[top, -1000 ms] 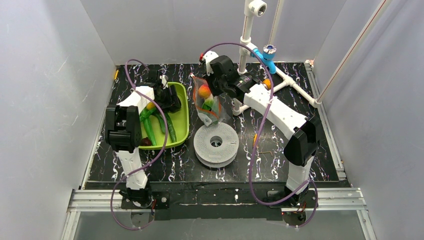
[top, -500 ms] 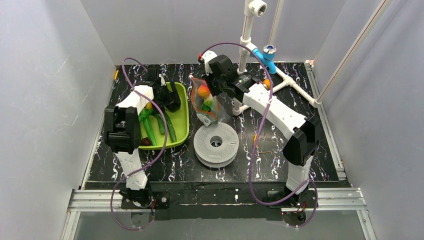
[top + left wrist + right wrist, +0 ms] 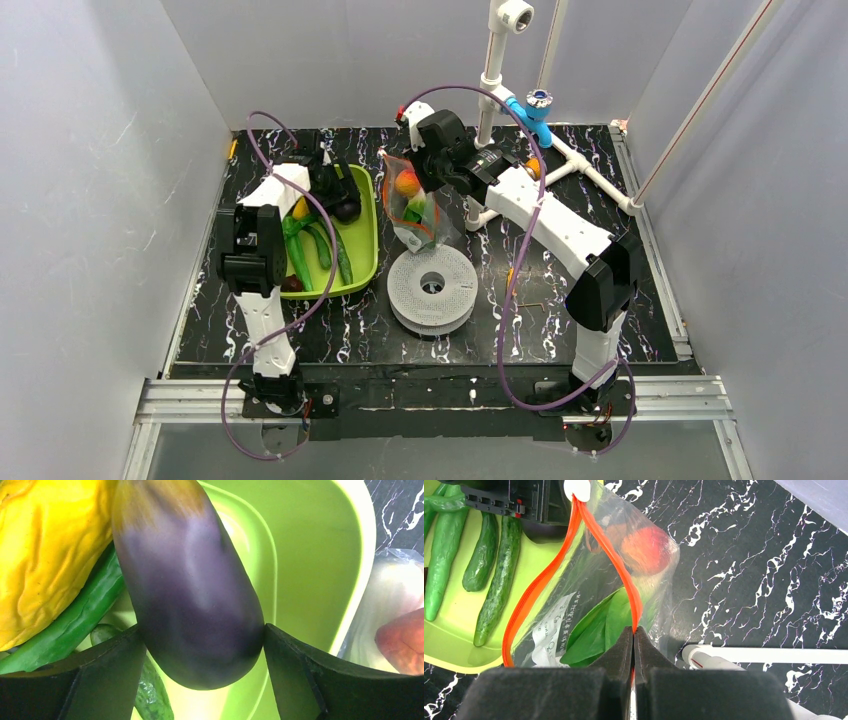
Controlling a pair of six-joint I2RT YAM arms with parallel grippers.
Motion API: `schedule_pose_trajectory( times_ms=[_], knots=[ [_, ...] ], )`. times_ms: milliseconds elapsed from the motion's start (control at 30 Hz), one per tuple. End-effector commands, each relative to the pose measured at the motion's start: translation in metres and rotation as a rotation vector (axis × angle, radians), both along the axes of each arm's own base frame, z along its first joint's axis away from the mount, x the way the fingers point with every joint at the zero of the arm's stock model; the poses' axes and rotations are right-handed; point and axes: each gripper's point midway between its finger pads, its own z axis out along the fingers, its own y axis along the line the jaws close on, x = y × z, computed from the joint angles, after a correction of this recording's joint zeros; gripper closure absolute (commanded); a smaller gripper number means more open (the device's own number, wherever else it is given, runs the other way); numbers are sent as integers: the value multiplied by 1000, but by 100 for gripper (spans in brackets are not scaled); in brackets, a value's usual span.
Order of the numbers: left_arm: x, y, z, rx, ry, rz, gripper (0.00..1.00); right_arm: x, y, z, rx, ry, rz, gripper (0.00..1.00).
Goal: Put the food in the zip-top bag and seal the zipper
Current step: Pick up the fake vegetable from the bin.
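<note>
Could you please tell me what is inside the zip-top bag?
An orange-red round fruit and green leaves show through the zip-top bag; anything behind the right gripper is hidden.

The left arm (image 3: 258, 240) has drawn its elbow in toward the green tray (image 3: 366, 255) and stands more upright than a second ago, its purple cable looping a little higher across it. The left fingers (image 3: 100, 680) have slid a little toward the tray's far right corner. The purple eggplant (image 3: 347, 210) now shows as a dark rounded end just past the fingertips, touching both fingers.
</note>
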Motion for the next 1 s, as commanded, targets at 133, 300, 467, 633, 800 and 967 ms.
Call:
schedule_pose_trajectory(
  times_ms=[133,300,467,633,800,967],
  knots=[
    [-6,8,11,65,-8,-57,53,4,8,22,34,-47,4,99],
    [-16,9,41,61,-64,-61,73,6,9,22,35,-48,4,99],
    [-35,6,70,33,-105,-74,82,6,10,24,42,-51,7,99],
    [-73,-6,101,-45,-128,-121,87,5,10,27,50,-56,9,99],
    [-119,-40,140,-245,-192,-258,92,3,11,30,68,-61,15,99],
    [-173,-86,183,-560,-240,-437,92,1,16,30,91,-55,29,99]
  ],
)
